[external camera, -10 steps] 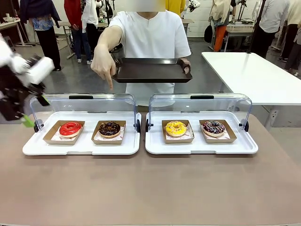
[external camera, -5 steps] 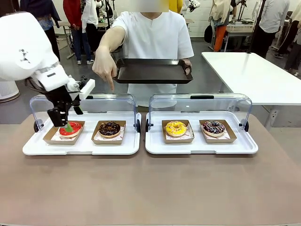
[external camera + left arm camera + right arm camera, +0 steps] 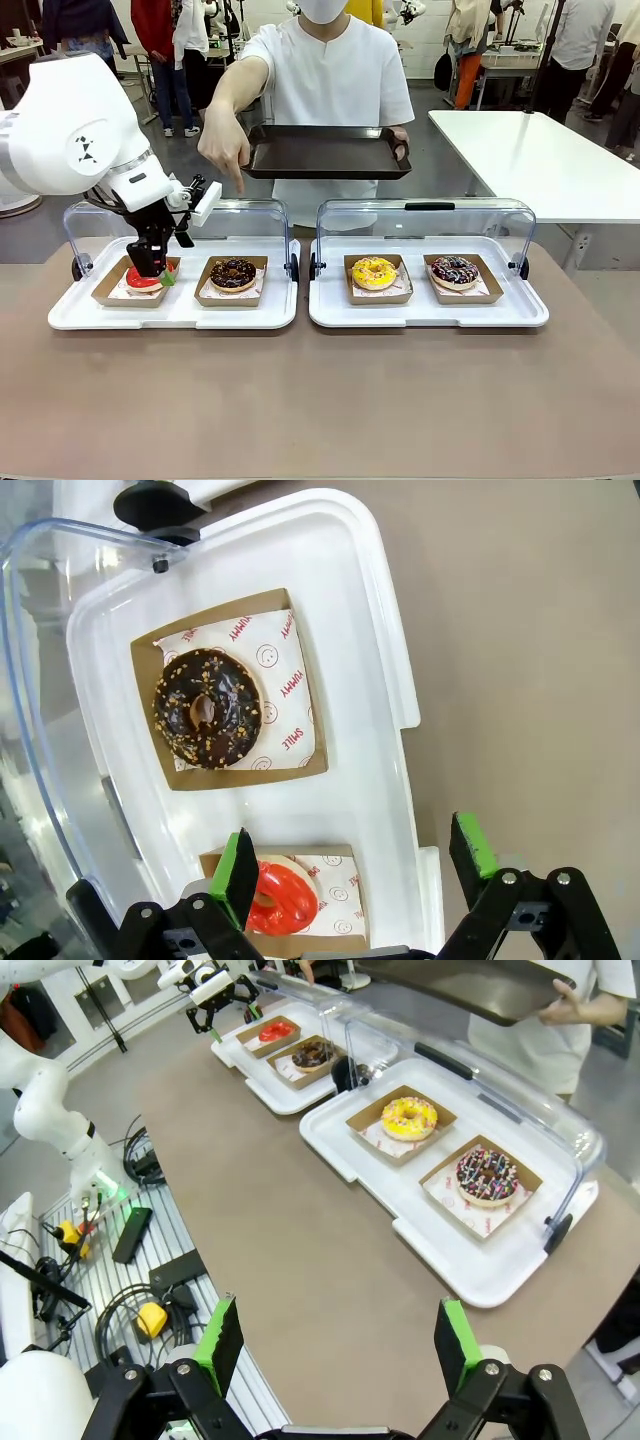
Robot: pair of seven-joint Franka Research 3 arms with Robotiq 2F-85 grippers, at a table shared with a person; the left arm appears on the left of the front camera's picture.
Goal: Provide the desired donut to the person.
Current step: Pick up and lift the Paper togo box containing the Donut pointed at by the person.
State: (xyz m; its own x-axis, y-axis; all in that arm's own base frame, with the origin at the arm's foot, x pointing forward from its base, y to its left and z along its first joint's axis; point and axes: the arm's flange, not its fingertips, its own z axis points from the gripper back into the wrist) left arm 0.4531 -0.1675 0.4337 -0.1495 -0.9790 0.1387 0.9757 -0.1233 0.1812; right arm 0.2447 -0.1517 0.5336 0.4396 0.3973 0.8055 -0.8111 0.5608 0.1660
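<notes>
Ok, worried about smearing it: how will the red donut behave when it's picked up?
Probably soft: the red donut could squash in the left hand. Its glossy icing looks sticky and easily marred. Its cardboard tray likely slides if nudged.

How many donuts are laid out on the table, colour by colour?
Red donut: 1
Chocolate donut with nut bits: 1
Yellow donut: 1
Dark donut with coloured sprinkles: 1
Total: 4
</notes>
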